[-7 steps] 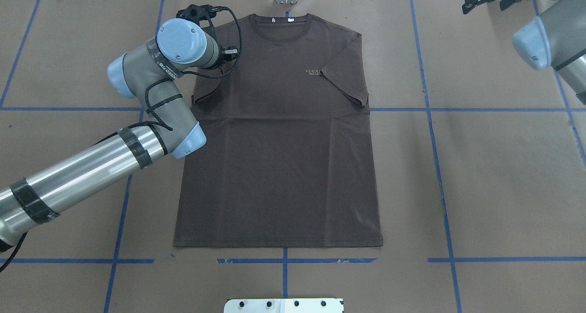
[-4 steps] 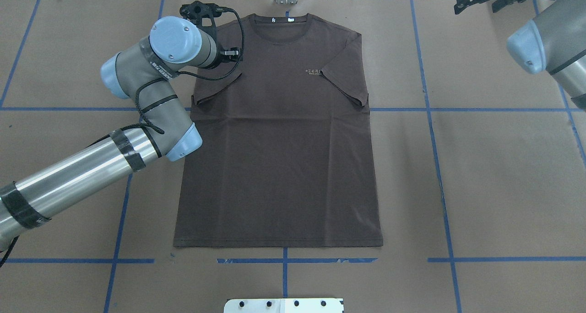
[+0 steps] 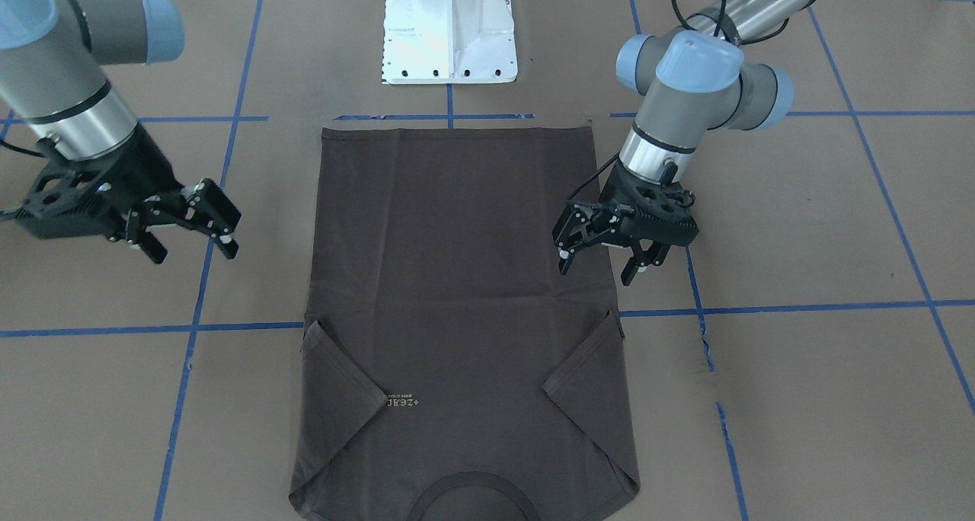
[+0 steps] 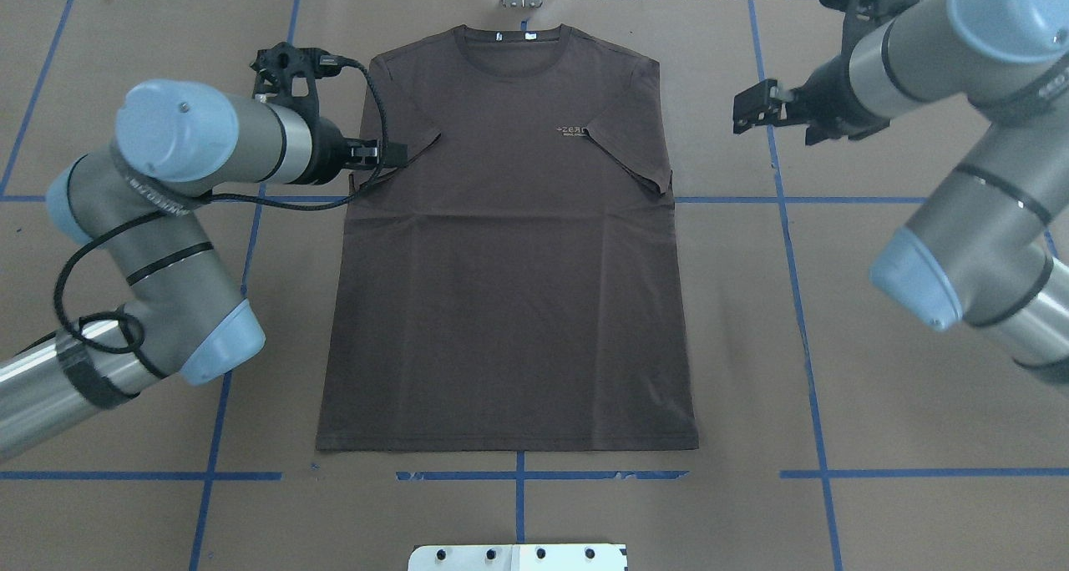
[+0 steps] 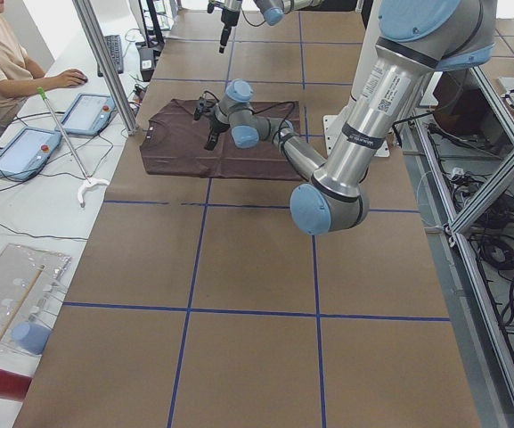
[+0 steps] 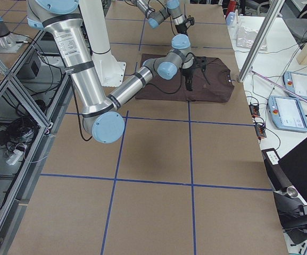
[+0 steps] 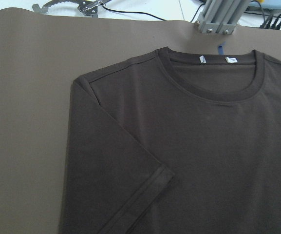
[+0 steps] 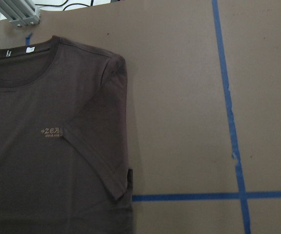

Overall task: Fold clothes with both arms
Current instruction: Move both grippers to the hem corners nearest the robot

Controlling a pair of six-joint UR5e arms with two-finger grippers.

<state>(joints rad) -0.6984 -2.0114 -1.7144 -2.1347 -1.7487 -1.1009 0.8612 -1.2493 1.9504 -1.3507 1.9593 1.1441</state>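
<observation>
The T-shirt (image 4: 509, 287) looks light and limp, best pinched at its hem corners by the left gripper (image 3: 596, 266) and right gripper (image 3: 192, 251), both spread apart.

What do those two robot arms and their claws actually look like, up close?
The left arm and right arm are round jointed tubes, grey and polished silver, with pale blue caps at the joints. Black tape bands and a loose black cable run along the left one. The left gripper and right gripper are black, each with two short fingers.
</observation>
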